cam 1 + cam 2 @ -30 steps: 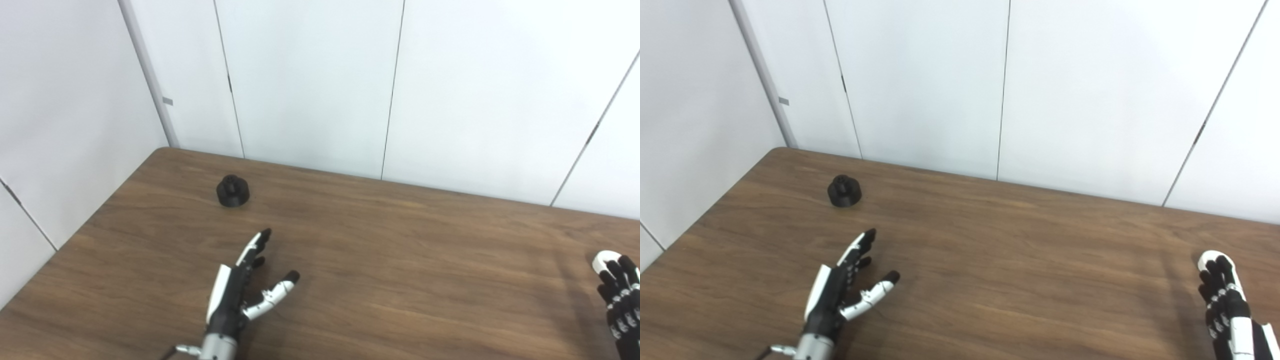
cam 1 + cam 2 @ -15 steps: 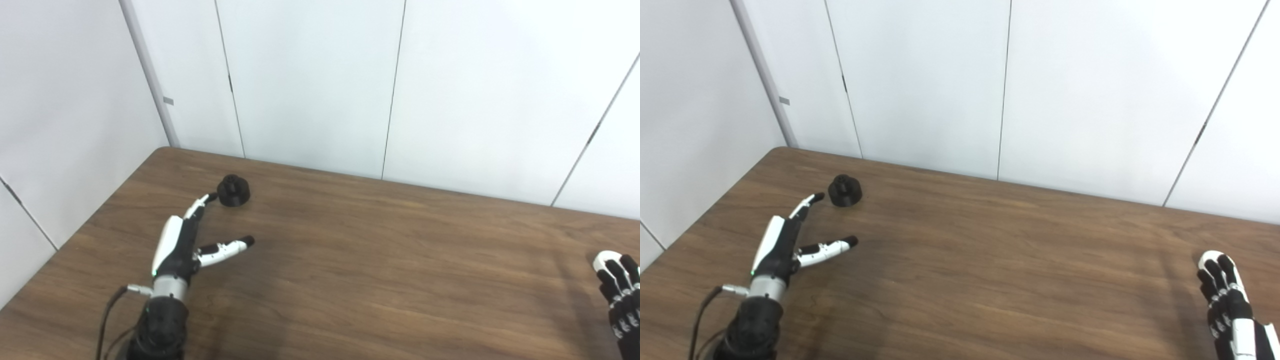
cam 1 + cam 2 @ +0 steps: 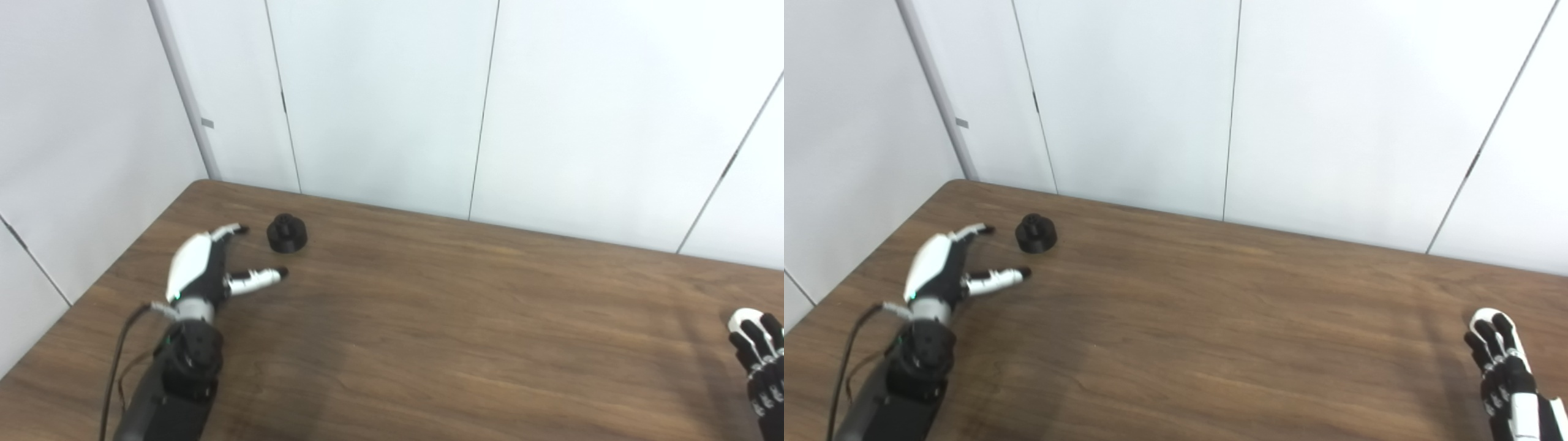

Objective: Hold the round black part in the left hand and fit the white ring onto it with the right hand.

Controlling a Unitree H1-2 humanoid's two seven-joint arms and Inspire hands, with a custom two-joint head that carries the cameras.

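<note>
The round black part (image 3: pixel 286 233) stands on the wooden table (image 3: pixel 465 318) near its far left corner. My left hand (image 3: pixel 205 269) is open just to the left of and a little nearer than the part. Its fingers (image 3: pixel 229 231) and thumb (image 3: pixel 260 278) are spread towards the part without touching it. At the right edge of the picture, my right hand (image 3: pixel 1503 373) lies with its fingers stretched out and apart. Its fingertips rest over a white rounded piece, apparently the white ring (image 3: pixel 1478 319). Most of the ring is hidden under them.
White wall panels (image 3: pixel 392 98) rise close behind the table's far edge and along its left side. A thin cable (image 3: pixel 116 373) runs beside the left forearm. The table's left edge (image 3: pixel 92 288) lies close to the left hand.
My left hand has swung left and away from me, from the table's near middle to just beside the black part. The right hand has barely moved.
</note>
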